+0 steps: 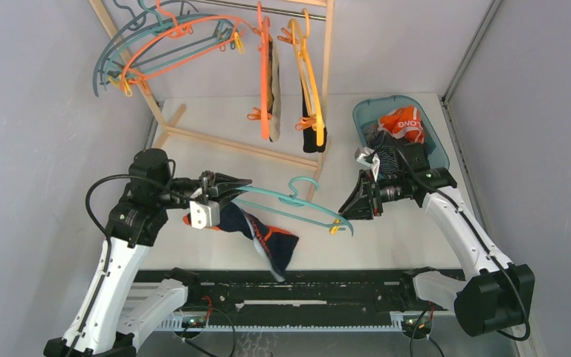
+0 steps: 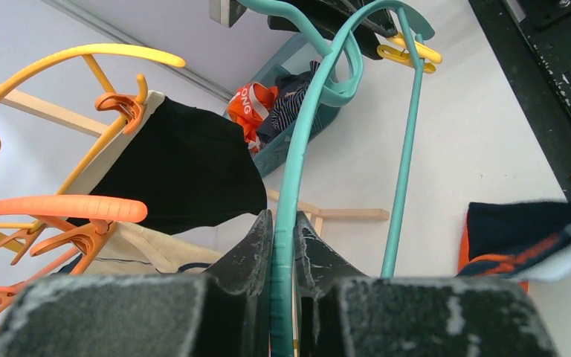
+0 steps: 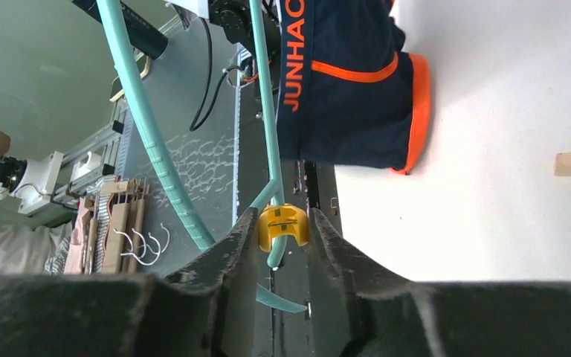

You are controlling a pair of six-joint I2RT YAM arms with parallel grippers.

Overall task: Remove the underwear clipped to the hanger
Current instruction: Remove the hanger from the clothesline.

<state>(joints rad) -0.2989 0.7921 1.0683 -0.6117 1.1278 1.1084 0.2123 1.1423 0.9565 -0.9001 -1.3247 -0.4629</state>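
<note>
A teal hanger [image 1: 290, 204] [image 2: 308, 126] hangs sloping down to the right above the table between both arms. My left gripper [image 1: 227, 186] [image 2: 284, 223] is shut on its left arm. Navy underwear with orange trim [image 1: 268, 242] [image 3: 349, 82] [image 2: 524, 238] dangles from the hanger's left part and sags toward the table's front edge. My right gripper [image 1: 346, 208] [image 3: 282, 223] is partly open around the yellow clip [image 3: 284, 225] [image 1: 336, 225] at the hanger's right tip, a finger against each side. No cloth is in that clip.
A wooden rack [image 1: 230, 145] at the back carries an orange hanger with beige underwear [image 1: 273, 82], a yellow hanger with black underwear [image 1: 314, 137] [image 2: 186, 163] and several bare hangers [image 1: 156, 44]. A blue basket [image 1: 364, 111] at the right holds removed cloths.
</note>
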